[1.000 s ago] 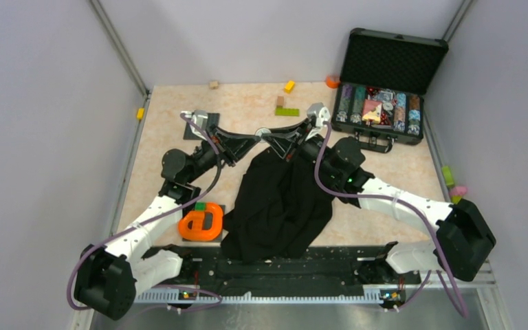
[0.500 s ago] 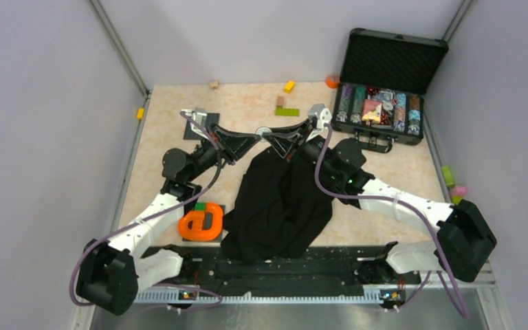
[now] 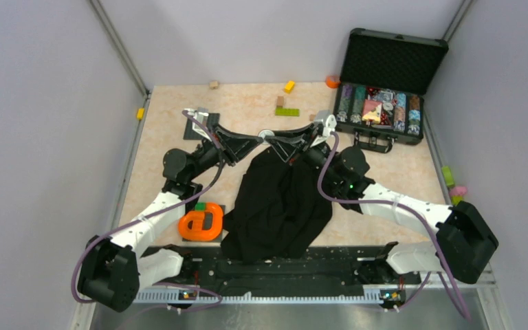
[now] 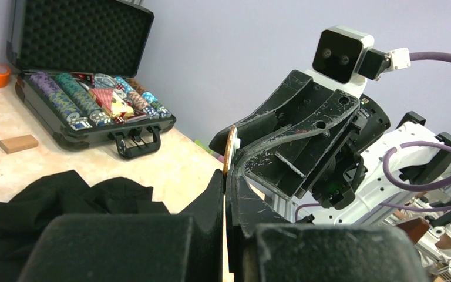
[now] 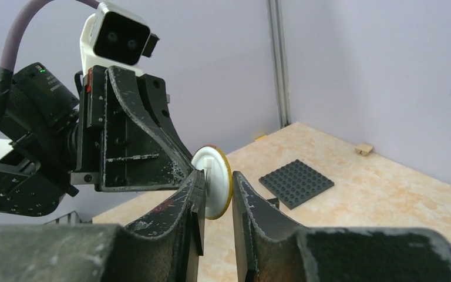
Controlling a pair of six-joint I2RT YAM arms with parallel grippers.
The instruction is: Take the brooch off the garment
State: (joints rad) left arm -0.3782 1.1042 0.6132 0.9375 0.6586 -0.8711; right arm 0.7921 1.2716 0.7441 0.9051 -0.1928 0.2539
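Note:
The brooch (image 3: 265, 133), a small white disc with a gold rim, hangs in the air above the far edge of the black garment (image 3: 278, 203), free of the cloth. My left gripper (image 3: 255, 137) is shut on it; in the left wrist view the brooch (image 4: 231, 147) stands edge-on at the fingertips of the left gripper (image 4: 228, 176). My right gripper (image 3: 273, 137) faces it from the right. In the right wrist view the brooch (image 5: 214, 161) sits between the right gripper's (image 5: 218, 174) slightly parted jaws, with a gap at the right finger (image 5: 252, 205).
An open black case (image 3: 385, 65) of stacked coloured chips stands at the back right. An orange tape holder (image 3: 203, 221) lies left of the garment. A dark studded baseplate (image 5: 296, 182), a green block (image 3: 287, 111) and small blocks lie on the far table.
The right wrist has shifted a little to the right and to the front. The left gripper keeps the brooch in the same place above the garment.

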